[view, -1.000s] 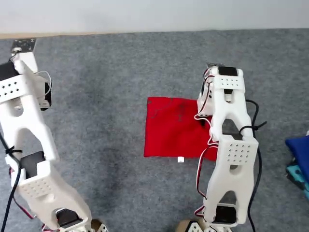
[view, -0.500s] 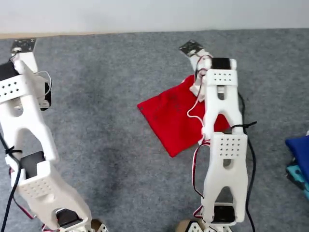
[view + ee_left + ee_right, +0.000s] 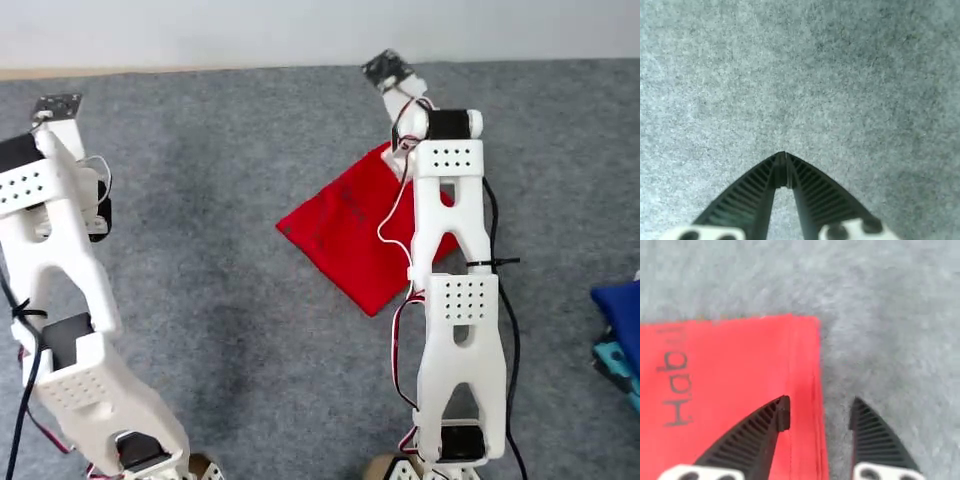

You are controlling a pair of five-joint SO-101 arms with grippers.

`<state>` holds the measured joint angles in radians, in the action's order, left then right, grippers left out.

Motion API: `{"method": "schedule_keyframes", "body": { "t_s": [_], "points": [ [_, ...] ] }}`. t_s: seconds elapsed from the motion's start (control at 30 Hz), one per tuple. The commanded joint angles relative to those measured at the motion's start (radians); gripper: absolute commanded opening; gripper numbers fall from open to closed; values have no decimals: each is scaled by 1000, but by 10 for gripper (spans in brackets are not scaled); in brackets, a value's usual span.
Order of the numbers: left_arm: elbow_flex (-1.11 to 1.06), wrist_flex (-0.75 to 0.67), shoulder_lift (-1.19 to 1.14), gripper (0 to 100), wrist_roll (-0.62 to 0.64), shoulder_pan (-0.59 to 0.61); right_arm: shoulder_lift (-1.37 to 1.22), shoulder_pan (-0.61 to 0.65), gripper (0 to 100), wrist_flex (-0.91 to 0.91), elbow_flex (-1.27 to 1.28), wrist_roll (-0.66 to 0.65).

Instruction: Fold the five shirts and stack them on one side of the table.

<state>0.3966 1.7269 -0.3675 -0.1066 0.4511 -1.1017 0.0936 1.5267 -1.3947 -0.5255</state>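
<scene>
Lying near the table's centre, the folded red shirt [image 3: 345, 235] sits corner-on on the grey carpet [image 3: 220, 200]. Right gripper [image 3: 817, 412]: jaws moderately parted, holding nothing, straddling the shirt's edge at its 1 o'clock corner. Left gripper [image 3: 785, 156]: jaws closed together, empty, above carpet at 9 o'clock. Blue cloth [image 3: 618, 310] lies at the table's 3 o'clock edge.
</scene>
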Motion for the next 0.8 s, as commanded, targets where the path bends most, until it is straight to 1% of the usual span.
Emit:
{"method": "schedule_keyframes", "body": {
  "t_s": [0.0, 0.1, 0.23, 0.3, 0.43, 0.53, 0.63, 0.7, 0.77],
  "points": [
    [4, 28, 61, 3, -3, 3, 22, -8, 229, 7, -101, 149],
    [4, 28, 61, 3, -3, 3, 31, -8, 229, 39, -147, 305],
    [4, 28, 61, 3, -3, 3, 27, -4, 229, 196, -267, 522],
    [4, 28, 61, 3, -3, 3, 31, -2, 229, 265, -292, 598],
    [4, 28, 61, 3, -3, 3, 33, -12, 229, 271, -287, 752],
    [4, 28, 63, 3, -3, 3, 39, -12, 228, 272, -287, 836],
    [4, 28, 63, 3, -3, 3, 85, -12, 228, 275, -267, 852],
    [4, 28, 63, 3, -3, 3, 139, -12, 228, 275, -219, 881],
    [4, 28, 63, 3, -3, 3, 214, -12, 227, 275, -101, 936]
  ]
}}
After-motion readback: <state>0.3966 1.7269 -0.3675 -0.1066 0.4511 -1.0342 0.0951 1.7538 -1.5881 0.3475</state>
